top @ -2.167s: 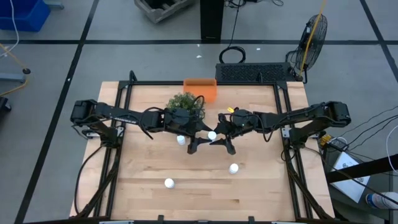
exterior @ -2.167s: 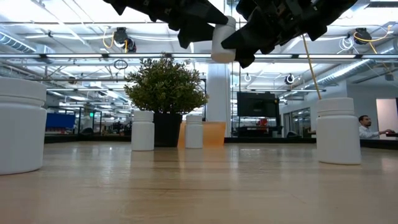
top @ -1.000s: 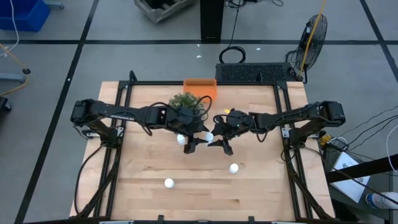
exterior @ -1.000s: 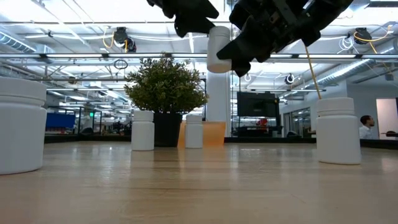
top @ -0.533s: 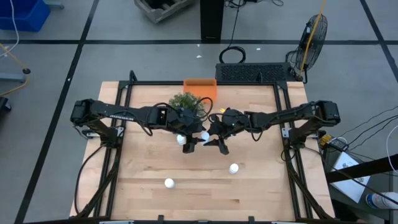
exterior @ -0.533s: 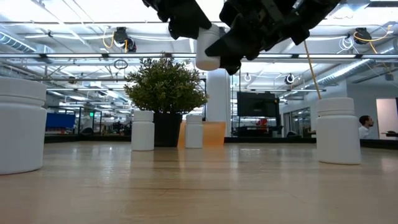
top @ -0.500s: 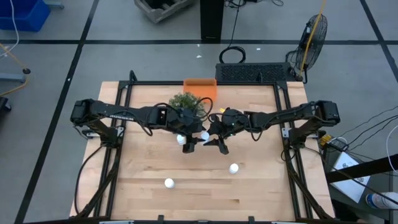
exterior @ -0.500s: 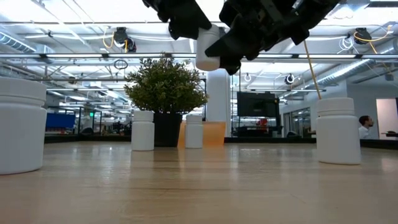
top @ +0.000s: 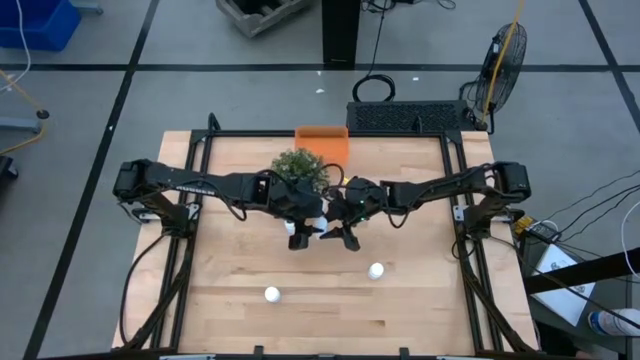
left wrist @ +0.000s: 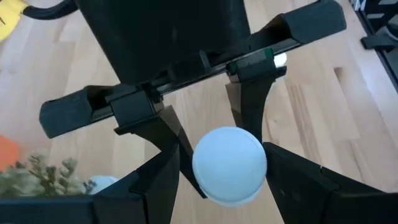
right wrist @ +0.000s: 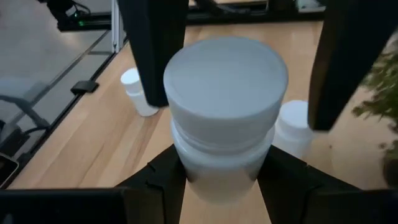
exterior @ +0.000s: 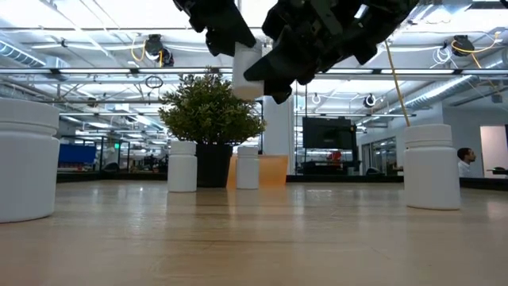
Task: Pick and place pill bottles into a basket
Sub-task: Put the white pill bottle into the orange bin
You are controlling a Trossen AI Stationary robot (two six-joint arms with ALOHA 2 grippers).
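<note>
A white pill bottle [exterior: 247, 71] hangs in the air between my two grippers, in front of the potted plant [top: 298, 168]. My right gripper [right wrist: 224, 180] is shut on it; in the high view it is at mid-table [top: 336, 228]. My left gripper [left wrist: 227, 194] is open, pointing down, its fingers on either side of the bottle's cap [left wrist: 229, 163]; whether they touch it I cannot tell. The orange basket [top: 320, 138] stands on the table behind the plant. Other bottles stand on their bases on the table [top: 375, 270] [top: 271, 294] [exterior: 182, 165] [exterior: 248, 167]. My right gripper pinches the bottle's body below the cap [right wrist: 219, 167] between its two fingers. The fingers come slanting down from the table's right side. The bottle stands upright, cap up, lifted clear of the table.
The bushy plant [exterior: 210, 111] stands between my grippers and the basket [exterior: 272, 170]. One bottle [top: 290, 229] stands right under my left arm. Large near bottles show at the low view's left [exterior: 28, 159] and right [exterior: 431, 165]. The black frame rails [top: 455, 200] bound the board.
My right gripper has carried the bottle toward the table's left edge, closer to the plant, with the bottle still upright and clear of the table. My left gripper has gone the same way a little and stays around the bottle's top.
</note>
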